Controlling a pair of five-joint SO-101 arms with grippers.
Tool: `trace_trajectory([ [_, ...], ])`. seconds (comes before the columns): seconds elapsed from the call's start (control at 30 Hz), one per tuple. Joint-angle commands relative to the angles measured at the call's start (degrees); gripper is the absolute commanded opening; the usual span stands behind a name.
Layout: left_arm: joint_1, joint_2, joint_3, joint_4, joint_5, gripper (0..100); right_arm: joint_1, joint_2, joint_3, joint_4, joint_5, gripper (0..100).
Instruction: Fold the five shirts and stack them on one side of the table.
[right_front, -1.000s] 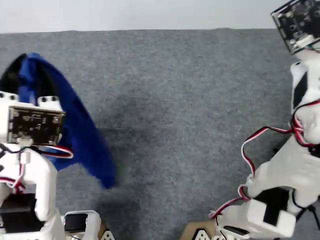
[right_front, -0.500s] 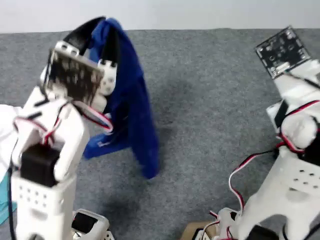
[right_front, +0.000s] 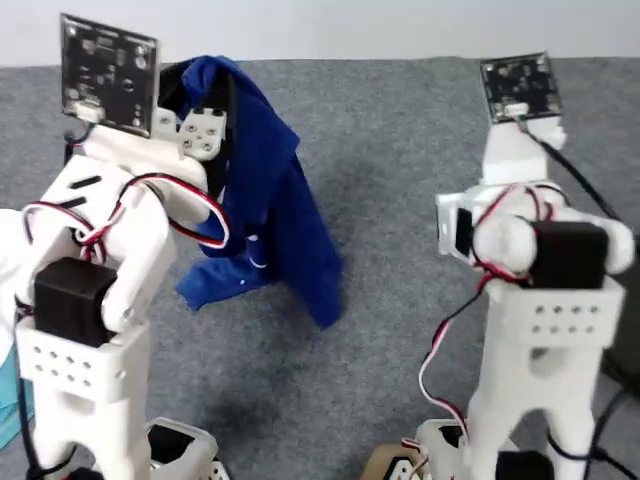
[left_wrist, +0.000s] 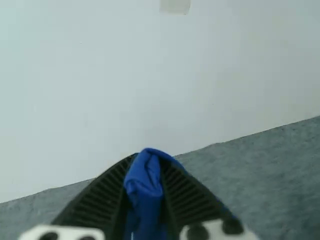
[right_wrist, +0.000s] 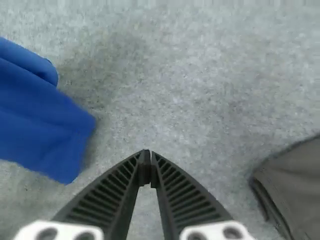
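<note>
A blue shirt (right_front: 275, 215) hangs bunched from my left gripper (right_front: 205, 70), which is raised over the far left of the grey table (right_front: 400, 180). The shirt's lower end trails down toward the table's middle. In the left wrist view the gripper (left_wrist: 145, 154) is shut on a fold of the blue shirt (left_wrist: 145, 180), with the wall behind it. My right gripper (right_wrist: 145, 153) is shut and holds nothing, pointing down at the bare table (right_wrist: 200, 90). The blue shirt (right_wrist: 35, 120) lies apart from it to one side.
A white cloth (right_front: 10, 265) and a teal one (right_front: 8, 405) show at the left edge behind the left arm. A dark grey cloth (right_wrist: 292, 192) lies near the right gripper. A cardboard piece (right_front: 385, 465) sits at the front edge.
The left arm has swung the raised blue shirt from the left edge toward the far middle. The right arm has come in from the right edge toward the table.
</note>
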Motion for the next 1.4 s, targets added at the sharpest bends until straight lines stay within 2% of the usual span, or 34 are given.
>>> trace_trajectory([
  [0.0,2.4,0.0,-4.5,-1.2,0.8,0,-0.5,1.5,0.0,-1.8,-0.9,1.0],
  [0.1,4.4,0.0,-4.6,-2.8,0.8,0,-0.7,2.9,0.3,-4.0,-1.1,1.0],
  [0.23,4.0,2.0,-3.6,-4.2,0.7,0,-4.6,3.6,4.3,-5.6,-1.1,1.0],
  [0.47,-7.2,7.6,-0.7,-4.1,0.8,0,-14.6,4.0,16.5,-5.8,-0.6,1.0],
  [0.57,-11.6,9.5,1.3,-4.1,0.7,0,-17.5,4.1,20.7,-8.5,7.6,1.0],
  [0.63,-13.9,11.0,2.6,-4.1,0.7,0,-19.0,4.1,24.1,-11.7,11.9,1.0],
  [0.8,-17.3,14.9,5.6,-4.2,0.6,0,-22.2,4.1,32.7,-23.6,14.9,2.2],
  [0.9,-18.5,16.5,7.3,-4.4,0.6,0,-25.4,4.2,36.7,-27.9,14.2,11.0],
  [1.0,-20.3,17.7,10.8,-7.4,0.6,0,-28.6,5.6,39.9,-29.9,13.0,19.8],
  [1.2,-23.2,17.8,20.6,-16.9,0.7,0,-31.6,15.3,40.4,-34.4,13.3,20.2],
  [1.37,-24.4,17.7,25.5,-18.8,0.7,0,-34.4,23.1,38.6,-38.7,13.4,20.2],
])
